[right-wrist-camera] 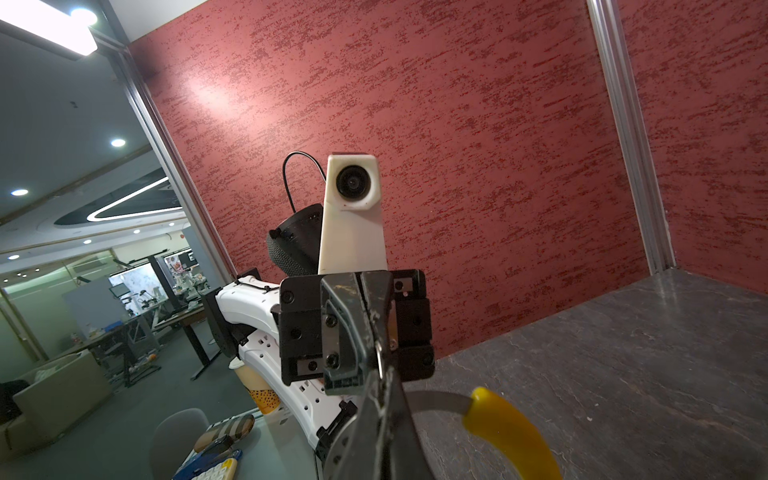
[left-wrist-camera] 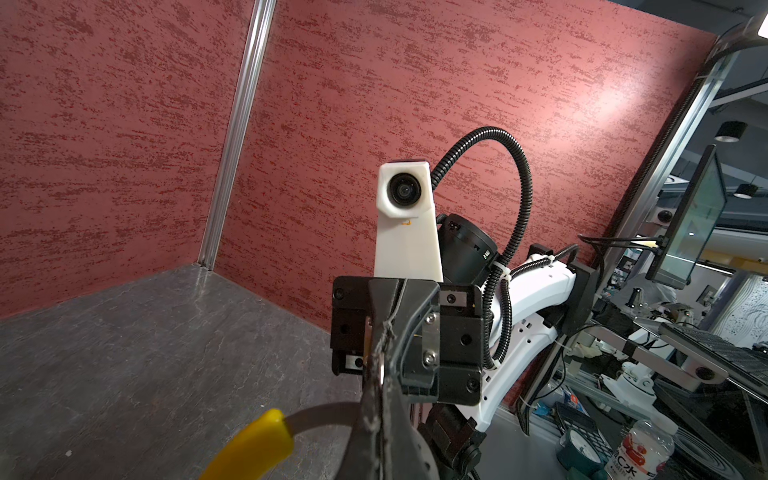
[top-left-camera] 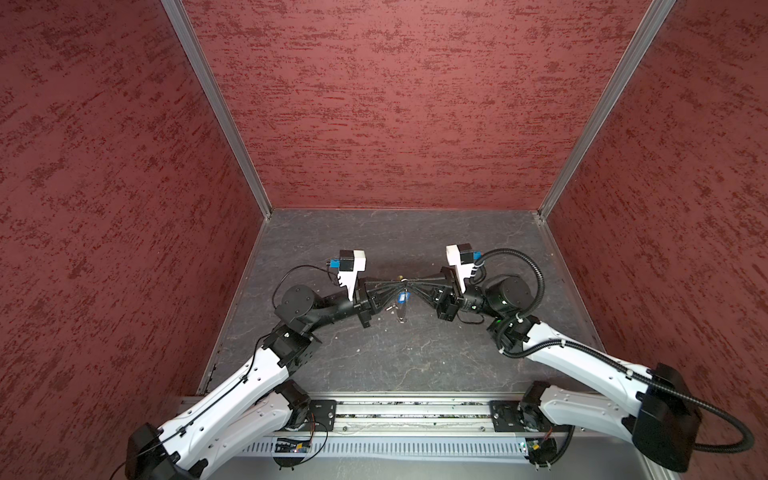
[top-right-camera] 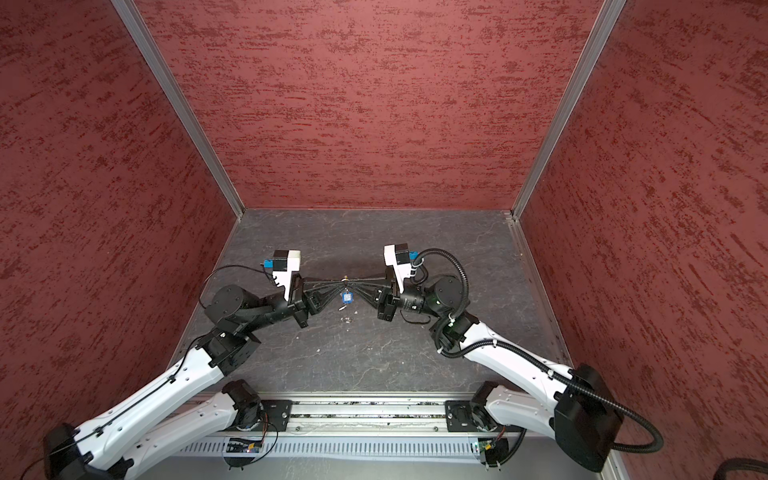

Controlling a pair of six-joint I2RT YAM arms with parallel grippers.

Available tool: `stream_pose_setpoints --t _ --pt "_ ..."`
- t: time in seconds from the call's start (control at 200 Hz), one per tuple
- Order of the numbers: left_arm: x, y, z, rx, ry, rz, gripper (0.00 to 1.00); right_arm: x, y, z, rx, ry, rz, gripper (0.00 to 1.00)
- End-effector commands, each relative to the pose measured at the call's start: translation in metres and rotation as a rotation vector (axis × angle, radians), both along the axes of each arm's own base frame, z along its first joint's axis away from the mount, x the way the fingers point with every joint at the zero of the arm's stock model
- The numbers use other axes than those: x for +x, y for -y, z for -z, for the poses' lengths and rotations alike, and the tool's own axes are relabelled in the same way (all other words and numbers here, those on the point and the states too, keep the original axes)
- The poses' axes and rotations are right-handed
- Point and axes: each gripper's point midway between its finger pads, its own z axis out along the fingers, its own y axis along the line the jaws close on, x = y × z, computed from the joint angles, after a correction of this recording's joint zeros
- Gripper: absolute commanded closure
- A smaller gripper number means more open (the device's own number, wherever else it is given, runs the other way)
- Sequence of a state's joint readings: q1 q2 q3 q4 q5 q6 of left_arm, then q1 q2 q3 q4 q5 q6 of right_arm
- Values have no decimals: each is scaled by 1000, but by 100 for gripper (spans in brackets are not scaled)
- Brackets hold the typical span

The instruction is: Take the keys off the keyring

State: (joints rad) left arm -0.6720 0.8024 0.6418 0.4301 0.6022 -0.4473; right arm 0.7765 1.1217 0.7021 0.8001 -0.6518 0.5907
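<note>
From where I stand, the left gripper [top-left-camera: 395,288] and right gripper [top-left-camera: 414,286] meet nose to nose at mid-frame in both top views, above the table [top-left-camera: 374,365]. Each has its jaws pinched together on the wire of the keyring [left-wrist-camera: 320,415], whose yellow segment [right-wrist-camera: 511,432] curves along the bottom of both wrist views. The blue-tagged key [top-left-camera: 403,296] hangs just below that meeting point, seemingly not yet off. I see no red tag, and a silvery bit [top-left-camera: 401,320] on the table is too small to name, so I judge the job partway at best.
</note>
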Motion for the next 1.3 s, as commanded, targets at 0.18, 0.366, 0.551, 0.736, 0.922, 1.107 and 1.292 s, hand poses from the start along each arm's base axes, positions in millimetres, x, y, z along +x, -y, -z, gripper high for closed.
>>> stream_pose_setpoints --t 0.18,0.366,0.551,0.736,0.922,1.107,1.292 --pt "-8 -7 -17 0 14 -17 100 -4 19 -13 -52 81 122 50" --pt "-11 -9 -20 -5 21 -18 100 -3 10 18 -184 60 100 50" --pt "-13 -10 -20 -3 23 -21 100 1 7 33 -248 66 119 52" --pt "-12 -11 -18 1 18 -34 100 -8 -2 35 -262 88 62 54" --pt "-13 -9 -17 4 20 -26 100 -11 -13 34 -280 112 53 52" --pt "-13 -9 -16 6 18 -26 100 -9 -17 26 -273 137 61 59" --pt "-9 -9 -13 17 4 -49 100 -14 -21 22 -271 147 35 75"
